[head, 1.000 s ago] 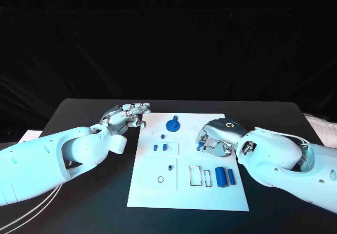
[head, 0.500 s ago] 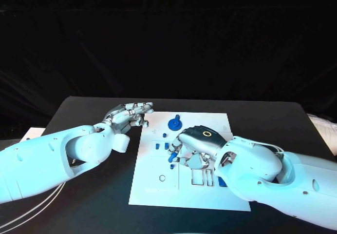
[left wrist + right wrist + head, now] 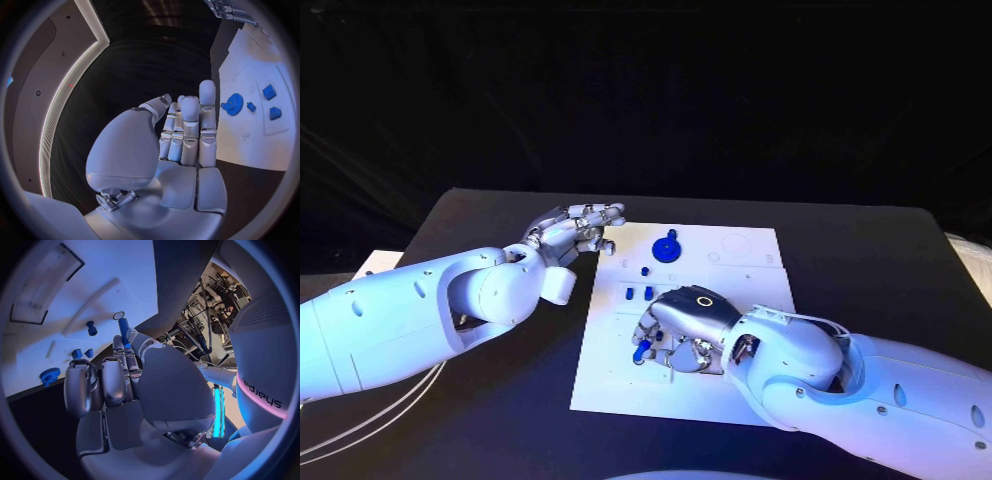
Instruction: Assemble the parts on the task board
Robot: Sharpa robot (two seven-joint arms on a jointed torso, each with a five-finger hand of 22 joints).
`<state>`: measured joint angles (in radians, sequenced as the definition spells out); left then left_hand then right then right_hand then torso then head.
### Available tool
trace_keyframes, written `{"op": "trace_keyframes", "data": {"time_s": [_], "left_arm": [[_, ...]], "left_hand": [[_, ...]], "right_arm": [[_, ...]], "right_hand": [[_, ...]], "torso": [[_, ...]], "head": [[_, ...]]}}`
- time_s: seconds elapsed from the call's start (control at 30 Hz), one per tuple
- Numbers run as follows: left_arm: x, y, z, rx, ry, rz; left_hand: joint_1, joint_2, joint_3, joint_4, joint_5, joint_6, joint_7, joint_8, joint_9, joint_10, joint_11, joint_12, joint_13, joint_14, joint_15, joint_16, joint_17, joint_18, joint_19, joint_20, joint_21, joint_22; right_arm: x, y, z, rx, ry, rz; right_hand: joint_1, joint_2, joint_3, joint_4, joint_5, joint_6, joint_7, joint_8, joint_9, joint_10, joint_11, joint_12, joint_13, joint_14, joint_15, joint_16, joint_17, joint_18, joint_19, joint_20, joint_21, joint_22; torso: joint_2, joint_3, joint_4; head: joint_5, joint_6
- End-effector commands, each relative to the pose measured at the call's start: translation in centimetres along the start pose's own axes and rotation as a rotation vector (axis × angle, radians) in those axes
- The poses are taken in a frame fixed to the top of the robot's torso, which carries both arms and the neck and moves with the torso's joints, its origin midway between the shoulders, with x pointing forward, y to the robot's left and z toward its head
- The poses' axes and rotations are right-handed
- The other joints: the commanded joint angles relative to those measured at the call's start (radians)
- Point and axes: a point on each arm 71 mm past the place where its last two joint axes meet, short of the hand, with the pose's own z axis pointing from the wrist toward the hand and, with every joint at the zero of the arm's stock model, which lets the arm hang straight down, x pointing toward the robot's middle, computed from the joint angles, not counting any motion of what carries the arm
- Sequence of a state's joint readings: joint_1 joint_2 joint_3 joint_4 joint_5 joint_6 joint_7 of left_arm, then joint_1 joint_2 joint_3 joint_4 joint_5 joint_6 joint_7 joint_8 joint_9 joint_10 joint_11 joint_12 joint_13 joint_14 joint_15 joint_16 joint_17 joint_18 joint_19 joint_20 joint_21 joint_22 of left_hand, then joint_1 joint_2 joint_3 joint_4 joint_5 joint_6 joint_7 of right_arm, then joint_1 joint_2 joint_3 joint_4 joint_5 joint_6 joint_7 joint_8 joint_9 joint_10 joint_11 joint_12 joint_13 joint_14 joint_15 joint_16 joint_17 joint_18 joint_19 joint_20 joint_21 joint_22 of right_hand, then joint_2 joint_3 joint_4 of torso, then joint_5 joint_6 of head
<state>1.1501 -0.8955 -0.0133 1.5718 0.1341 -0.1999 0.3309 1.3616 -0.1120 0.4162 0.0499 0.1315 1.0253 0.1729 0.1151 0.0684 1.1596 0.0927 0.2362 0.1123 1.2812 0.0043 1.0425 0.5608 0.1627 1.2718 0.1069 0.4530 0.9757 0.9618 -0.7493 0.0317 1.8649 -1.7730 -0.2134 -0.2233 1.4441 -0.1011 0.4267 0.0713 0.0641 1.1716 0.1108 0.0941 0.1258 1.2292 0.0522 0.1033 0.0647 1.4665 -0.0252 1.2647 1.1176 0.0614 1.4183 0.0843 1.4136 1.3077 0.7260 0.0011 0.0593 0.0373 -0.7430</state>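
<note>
The white task board (image 3: pixel 747 245) lies mid-table. My right hand (image 3: pixel 678 335) hovers over its near left part and pinches a short blue peg (image 3: pixel 640 353) between thumb and fingertips. In the right wrist view the blue peg (image 3: pixel 124 330) points down beside a small oval hole (image 3: pixel 117 315) in the board. A blue gear (image 3: pixel 666 246) sits at the board's far end, with two small blue blocks (image 3: pixel 638 292) nearer me. My left hand (image 3: pixel 574 228) is raised beside the board's far left corner. Its fingers (image 3: pixel 189 127) are straight and hold nothing.
A tiny blue stud (image 3: pixel 92 328) stands on the board near the oval hole, and a long rectangular recess (image 3: pixel 47 285) lies further off. My right forearm (image 3: pixel 877 390) covers the board's near right part. Black table (image 3: pixel 877 260) surrounds the board.
My right hand has carried the blue peg from the board's right side across to its near left part. The left hand has stayed by the far left corner.
</note>
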Motion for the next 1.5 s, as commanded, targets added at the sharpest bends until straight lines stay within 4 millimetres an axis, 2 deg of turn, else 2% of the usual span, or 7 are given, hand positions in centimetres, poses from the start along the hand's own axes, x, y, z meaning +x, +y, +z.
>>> {"op": "trace_keyframes", "data": {"time_s": [0.03, 0.13, 0.73, 1.03, 1.27, 1.5], "left_arm": [[0.3, 0.0, 0.0, 0.005, 0.024, -0.010], [0.3, 0.0, 0.0, 0.004, 0.023, -0.010], [0.2, 0.0, 0.0, 0.004, 0.022, -0.009], [0.2, 0.0, 0.0, 0.004, 0.022, -0.010], [0.3, 0.0, 0.0, 0.003, 0.024, -0.010], [0.3, 0.0, 0.0, 0.004, 0.023, -0.010]], "left_hand": [[0.006, 0.003, -0.004, -0.004, 0.006, -0.007, 0.001, 0.001, -0.001, -0.009, -0.001, 0.007, 0.001, -0.007, 0.002, 0.004, 0.001, 0.018, 0.007, -0.001, -0.005, -0.001], [0.006, 0.003, -0.004, -0.004, 0.006, -0.007, 0.001, 0.001, -0.001, -0.009, -0.001, 0.007, 0.001, -0.007, 0.002, 0.004, 0.001, 0.018, 0.007, -0.001, -0.005, -0.001], [0.006, 0.003, -0.004, -0.004, 0.006, -0.007, 0.001, 0.001, -0.001, -0.009, -0.001, 0.007, 0.001, -0.007, 0.002, 0.004, 0.001, 0.018, 0.007, -0.001, -0.005, -0.001], [0.006, 0.003, -0.004, -0.004, 0.006, -0.007, 0.001, 0.001, -0.001, -0.009, -0.001, 0.007, 0.001, -0.007, 0.002, 0.004, 0.001, 0.018, 0.007, -0.001, -0.005, -0.001], [0.006, 0.003, -0.004, -0.004, 0.006, -0.007, 0.001, 0.001, -0.001, -0.009, -0.001, 0.007, 0.001, -0.007, 0.002, 0.004, 0.001, 0.018, 0.007, -0.001, -0.005, -0.001], [0.006, 0.003, -0.004, -0.004, 0.006, -0.007, 0.001, 0.001, -0.001, -0.009, -0.001, 0.007, 0.001, -0.007, 0.002, 0.004, 0.001, 0.018, 0.007, -0.001, -0.005, -0.001]], "right_arm": [[0.7, 0.1, 0.2, -0.022, 0.048, -0.017], [0.9, 0.0, 0.3, -0.017, 0.060, -0.018], [1.0, -0.4, 0.6, 0.010, 0.039, -0.067], [1.2, 0.0, 0.8, 0.007, 0.064, -0.088], [1.9, 0.2, 1.2, 0.012, 0.108, -0.097], [2.1, 0.1, 1.3, 0.017, 0.089, -0.089]], "right_hand": [[0.021, 0.012, 0.002, -0.003, 0.005, 0.001, 0.008, -0.006, 0.001, 0.005, 0.006, -0.005, 0.001, 0.033, 0.004, 0.005, -0.001, -0.005, 0.001, 0.001, 0.001, 0.057], [0.020, 0.012, 0.002, -0.003, 0.005, 0.001, 0.008, -0.006, 0.001, 0.005, 0.006, -0.005, 0.001, 0.033, 0.004, 0.005, -0.001, -0.005, 0.002, 0.001, 0.002, 0.058], [0.018, 0.013, 0.002, -0.003, 0.007, 0.002, 0.009, -0.007, 0.002, 0.006, 0.007, -0.006, 0.002, 0.032, 0.005, 0.004, -0.002, -0.005, 0.001, 0.002, 0.001, 0.057], [0.012, 0.009, -0.001, -0.003, 0.007, 0.004, 0.009, -0.007, 0.003, 0.008, 0.007, -0.008, 0.002, 0.032, 0.006, 0.004, -0.002, -0.004, 0.001, 0.003, 0.001, 0.057], [-0.025, -0.013, -0.018, 0.009, 0.023, -0.022, 0.015, -0.028, -0.001, -0.016, 0.017, -0.030, -0.001, 0.028, 0.013, -0.005, -0.017, -0.001, -0.010, 0.009, -0.009, 0.045], [-0.060, -0.050, -0.045, 0.023, 0.040, -0.104, 0.032, -0.035, -0.023, -0.071, 0.034, -0.041, -0.003, 0.023, 0.029, -0.014, -0.031, 0.003, -0.022, 0.022, -0.022, 0.030]], "torso": [[0.000, 0.0005, 0.0005], [0.000, 0.0020, 0.0005], [0.000, 0.0022, -0.0004], [-0.001, 0.0010, -0.0005], [-0.001, 0.0008, 0.0012], [0.000, 0.0005, 0.0000]], "head": [[0.000, -0.002], [0.003, -0.004], [0.003, -0.006], [0.003, -0.008], [0.003, -0.010], [0.004, -0.010]]}}
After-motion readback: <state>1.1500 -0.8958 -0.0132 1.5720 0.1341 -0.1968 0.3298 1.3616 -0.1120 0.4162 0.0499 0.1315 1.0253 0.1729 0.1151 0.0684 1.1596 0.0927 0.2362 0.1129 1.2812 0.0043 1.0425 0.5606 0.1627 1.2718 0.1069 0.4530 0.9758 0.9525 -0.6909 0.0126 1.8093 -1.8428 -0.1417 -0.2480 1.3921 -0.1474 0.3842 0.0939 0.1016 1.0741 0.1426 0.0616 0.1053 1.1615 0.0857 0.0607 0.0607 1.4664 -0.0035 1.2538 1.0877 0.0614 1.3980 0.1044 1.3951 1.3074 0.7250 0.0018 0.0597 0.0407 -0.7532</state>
